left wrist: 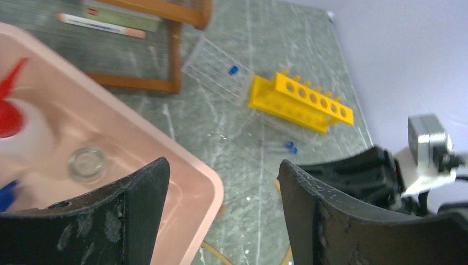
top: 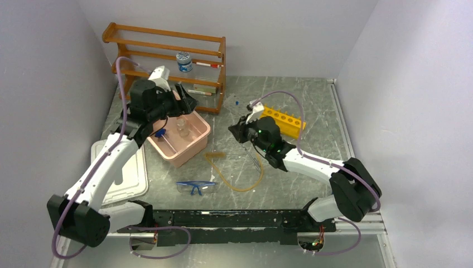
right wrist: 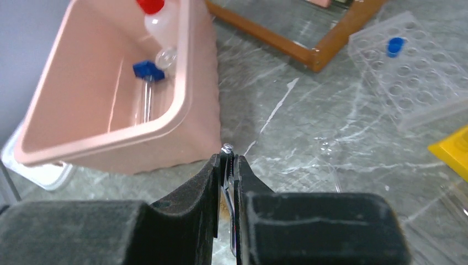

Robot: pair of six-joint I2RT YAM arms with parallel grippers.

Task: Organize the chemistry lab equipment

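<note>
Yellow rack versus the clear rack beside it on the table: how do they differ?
The yellow rack is opaque with a single row of round holes; the clear rack is see-through with a grid of many wells. The yellow rack's holes look empty, while the clear rack holds one blue cap. Both lie on the table, side by side near the wooden shelf.

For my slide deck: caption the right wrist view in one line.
Right gripper shut on a thin metal tool, near the pink bin holding a red-capped squeeze bottle.
</note>
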